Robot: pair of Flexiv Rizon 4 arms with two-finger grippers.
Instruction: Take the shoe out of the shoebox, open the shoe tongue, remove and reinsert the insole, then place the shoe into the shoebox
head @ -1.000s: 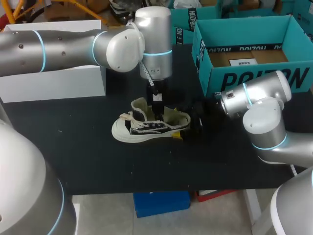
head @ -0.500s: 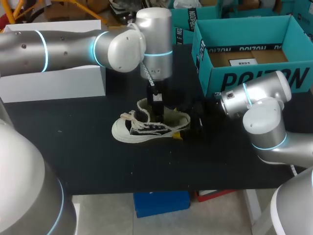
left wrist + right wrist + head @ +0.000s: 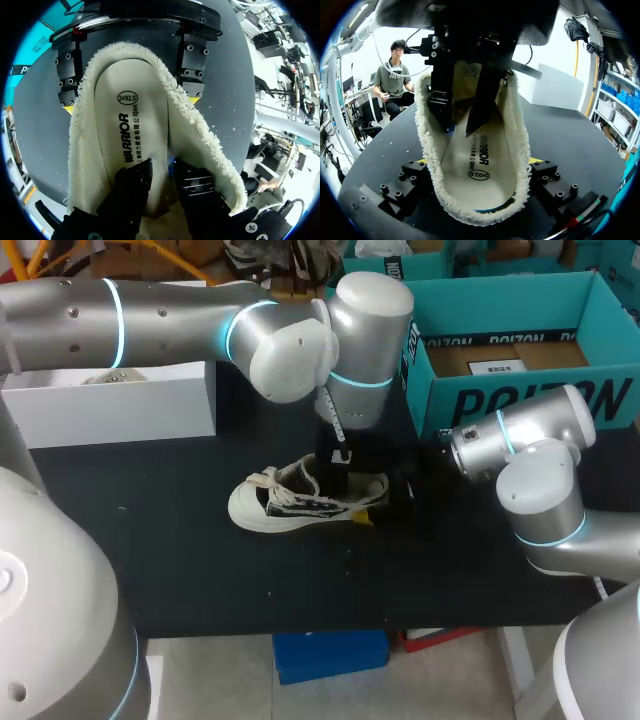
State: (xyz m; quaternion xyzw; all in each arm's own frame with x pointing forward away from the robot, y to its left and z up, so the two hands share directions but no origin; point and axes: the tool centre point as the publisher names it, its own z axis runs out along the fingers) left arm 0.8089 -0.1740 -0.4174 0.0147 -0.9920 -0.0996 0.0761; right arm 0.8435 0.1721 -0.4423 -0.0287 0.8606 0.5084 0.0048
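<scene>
Shoe (image 3: 300, 502) stands on its sole on the black counter (image 3: 180, 560), just in front of the teal shoebox (image 3: 520, 400) and fully outside it. The toe points toward my left side and the heel toward my right arm. The right gripper (image 3: 479, 162) is clamped on the heel from two sides, with its yellow tips (image 3: 195, 100) against the fleece lining (image 3: 200, 135), so the shoe is held steady. The left gripper (image 3: 161, 175) comes down from above into the opening and hangs right at the insole (image 3: 135, 115). Whether it has already pinched the insole I cannot tell.

The insole lies flat inside the shoe, so I judge that the insole step is the one in hand, though which half of it I cannot say.

About handling: the shoe looks light, and its upper is soft cloth that would fold if squeezed at the sides. The heel and the rubber sole seem stiffer, so the heel is a good place for holding. The insole is probably thin and bendable. The fleece around it may drag on its edges, so it is better to take it by one edge and peel it up along the length of the shoe, not straight up.
</scene>
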